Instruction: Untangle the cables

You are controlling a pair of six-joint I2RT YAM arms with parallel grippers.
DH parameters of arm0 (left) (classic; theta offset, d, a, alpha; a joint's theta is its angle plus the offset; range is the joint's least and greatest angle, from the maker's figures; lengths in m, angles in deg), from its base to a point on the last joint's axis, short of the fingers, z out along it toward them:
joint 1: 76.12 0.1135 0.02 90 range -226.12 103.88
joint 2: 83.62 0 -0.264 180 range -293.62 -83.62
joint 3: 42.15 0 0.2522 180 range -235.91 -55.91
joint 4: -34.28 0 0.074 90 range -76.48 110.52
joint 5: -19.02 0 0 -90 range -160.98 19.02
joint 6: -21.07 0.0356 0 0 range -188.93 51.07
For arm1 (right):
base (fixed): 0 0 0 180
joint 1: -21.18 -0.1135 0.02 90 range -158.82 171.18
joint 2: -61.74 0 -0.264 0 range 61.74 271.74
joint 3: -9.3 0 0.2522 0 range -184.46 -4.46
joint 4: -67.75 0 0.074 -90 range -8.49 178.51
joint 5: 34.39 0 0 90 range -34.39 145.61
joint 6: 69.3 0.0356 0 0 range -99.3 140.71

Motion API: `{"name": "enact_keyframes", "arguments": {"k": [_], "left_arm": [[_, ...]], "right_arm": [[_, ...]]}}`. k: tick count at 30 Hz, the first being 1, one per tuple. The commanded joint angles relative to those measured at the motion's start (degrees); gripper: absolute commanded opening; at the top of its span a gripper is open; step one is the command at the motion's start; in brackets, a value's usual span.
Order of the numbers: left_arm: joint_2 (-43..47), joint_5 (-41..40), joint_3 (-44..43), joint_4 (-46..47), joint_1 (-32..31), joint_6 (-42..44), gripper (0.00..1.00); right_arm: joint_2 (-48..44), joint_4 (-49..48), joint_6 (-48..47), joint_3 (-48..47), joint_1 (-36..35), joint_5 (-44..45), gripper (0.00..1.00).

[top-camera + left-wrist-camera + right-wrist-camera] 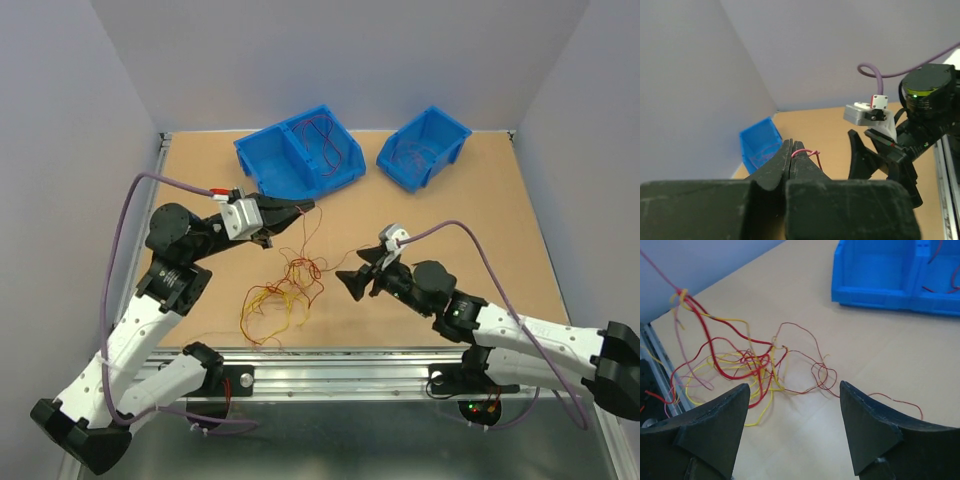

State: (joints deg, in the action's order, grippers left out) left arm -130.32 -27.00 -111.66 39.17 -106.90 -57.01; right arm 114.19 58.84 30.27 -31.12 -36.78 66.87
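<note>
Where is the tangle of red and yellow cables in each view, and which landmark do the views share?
Top external: the tangle lies on the table's near middle, between the left pincer and the right pincer.
Left wrist: not in view; only one red strand shows, clamped in the shut left pincer.
Right wrist: left of centre, beyond the open fingers.
Landmark: the right pincer.

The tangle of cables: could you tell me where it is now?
In the top view, the tangle of cables lies on the table, left of the right gripper and nearer the bases than the left gripper.
</note>
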Motion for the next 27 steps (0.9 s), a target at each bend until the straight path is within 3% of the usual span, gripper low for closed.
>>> {"name": "enact_keyframes", "arguments": {"k": [1, 5, 10, 14, 17, 19, 22, 25, 27], "left_arm": [[-1.1, 6.7, 1.3, 4.7, -1.2, 0.3, 0.00], [-2.3, 6.7, 2.7, 5.0, -1.8, 1.0, 0.00], [-3.1, 6.9, 3.1, 5.2, -2.2, 1.0, 0.00], [-2.4, 4.4, 2.9, 5.2, -2.3, 0.6, 0.00], [-0.2, -1.1, 3.3, 5.2, -2.2, 0.9, 0.00], [1.6, -4.6, 4.1, 6.0, -2.3, 0.5, 0.00], [3.3, -9.6, 5.5, 8.3, -2.3, -0.7, 0.00], [5.1, -22.9, 6.4, 10.5, -2.1, -2.5, 0.00], [5.8, -35.1, 7.6, 11.8, -1.6, -4.1, 0.00]], "right_arm": [[5.6, -12.5, -6.2, -4.4, -0.4, -13.1, 0.78], [12.7, -17.4, -7.7, -7.4, -0.5, -18.4, 0.77], [18.2, -18.9, -8.4, -10.4, -0.6, -18.0, 0.75], [21.1, -19.2, -7.9, -12.3, -0.8, -17.4, 0.22], [20.4, -19.2, -7.9, -11.1, -0.8, -15.1, 0.16], [18.6, -19.2, -7.6, -9.3, -0.8, -13.2, 0.01], [16.3, -19.2, -6.7, -7.5, -0.8, -8.5, 0.01], [11.9, -16.3, -2.7, -5.3, -0.8, 0.9, 0.01], [8.3, -9.4, 0.0, -5.3, -0.8, 7.1, 0.01]]}}
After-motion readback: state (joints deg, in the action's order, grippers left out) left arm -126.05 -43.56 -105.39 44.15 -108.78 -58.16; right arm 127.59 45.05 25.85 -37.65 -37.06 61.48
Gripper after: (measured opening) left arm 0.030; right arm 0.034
